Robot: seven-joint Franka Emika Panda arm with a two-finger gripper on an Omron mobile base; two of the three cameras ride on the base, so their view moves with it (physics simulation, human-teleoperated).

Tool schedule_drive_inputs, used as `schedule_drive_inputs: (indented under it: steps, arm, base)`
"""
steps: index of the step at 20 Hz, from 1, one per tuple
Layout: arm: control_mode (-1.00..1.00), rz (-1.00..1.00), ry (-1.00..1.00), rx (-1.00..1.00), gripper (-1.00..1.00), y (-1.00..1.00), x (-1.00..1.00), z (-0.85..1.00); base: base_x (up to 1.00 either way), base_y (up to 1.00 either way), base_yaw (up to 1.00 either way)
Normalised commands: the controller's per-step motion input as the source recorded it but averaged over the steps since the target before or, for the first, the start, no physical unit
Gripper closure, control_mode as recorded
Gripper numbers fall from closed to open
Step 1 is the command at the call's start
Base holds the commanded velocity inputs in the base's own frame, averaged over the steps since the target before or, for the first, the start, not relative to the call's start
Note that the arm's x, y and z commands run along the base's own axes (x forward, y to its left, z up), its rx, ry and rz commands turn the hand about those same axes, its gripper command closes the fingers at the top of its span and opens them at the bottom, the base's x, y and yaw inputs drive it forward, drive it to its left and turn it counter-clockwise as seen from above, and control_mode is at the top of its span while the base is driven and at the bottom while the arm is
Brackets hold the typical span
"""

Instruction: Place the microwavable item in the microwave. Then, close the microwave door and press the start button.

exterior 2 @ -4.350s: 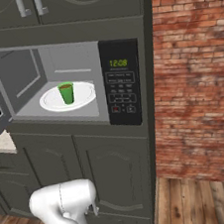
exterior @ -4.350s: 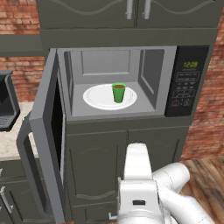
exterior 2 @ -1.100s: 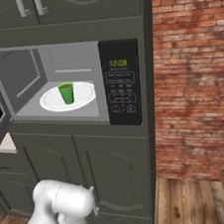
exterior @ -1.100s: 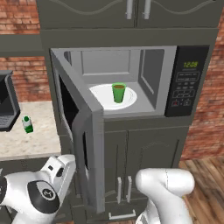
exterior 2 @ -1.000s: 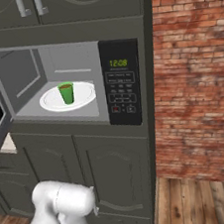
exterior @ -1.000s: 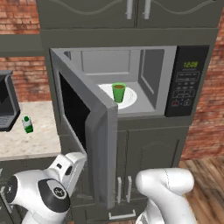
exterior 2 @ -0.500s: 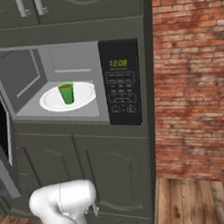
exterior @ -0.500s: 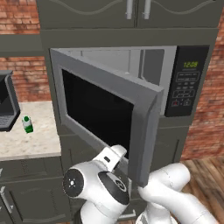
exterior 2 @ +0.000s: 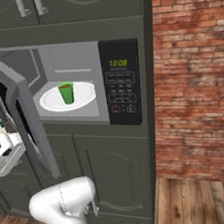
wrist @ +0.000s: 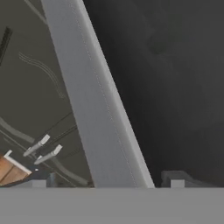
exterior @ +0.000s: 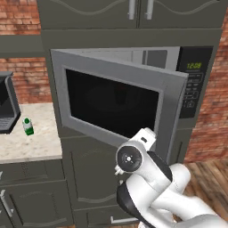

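- Microwave [exterior 2: 76, 53] is seen built into dark grey cabinetry, with its black keypad panel [exterior 2: 122, 85] and green digital display [exterior 2: 118, 63] on the right side.
- The small green cup [exterior 2: 66, 93] with brown contents is set upright on the white round turntable [exterior 2: 84, 95] inside the grey cavity, near the middle of the plate.
- The microwave door [exterior: 116, 104] is hinged at the left and is swung most of the way toward the cavity; a gap is left at its free right edge, so it is not shut.
- The white arm is raised in front of the lower part of the door in the left base view.
- In the hand view the gripper [wrist: 107, 181] is held spread wide, with one grey fingertip [wrist: 175, 179] over the dark glass and the other over the cabinet side; the silver-grey door frame [wrist: 94, 109] runs between them, and nothing is clasped.
- A small green-and-white carton [exterior: 28, 126] stands on the pale stone surface [exterior: 31, 144] to the left, well apart from the microwave.
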Motion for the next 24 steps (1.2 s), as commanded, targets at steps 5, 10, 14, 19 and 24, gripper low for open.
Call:
schedule_drive_inputs:
  steps: [5, 10, 14, 19, 24]
  arm:
    - [-1.00, 0.12, -0.12, 0.01, -1.00, -0.33, 0.63, 0.56]
    - [-1.00, 0.06, -0.05, 0.00, -1.00, -0.10, 0.70, 0.39]
    - [-1.00, 0.03, -0.01, 0.00, -1.00, -0.23, 0.78, 0.19]
    - [-1.00, 0.01, 0.00, 0.00, -1.00, -0.25, 0.71, 0.13]
    - [-1.00, 0.00, 0.00, 0.00, -1.00, -0.17, 0.66, 0.16]
  base:
    - [0.00, 0.00, 0.00]
    - [0.00, 0.00, 0.00]
    - [0.00, 0.00, 0.00]
    - [0.00, 0.00, 0.00]
    - [0.00, 0.00, 0.00]
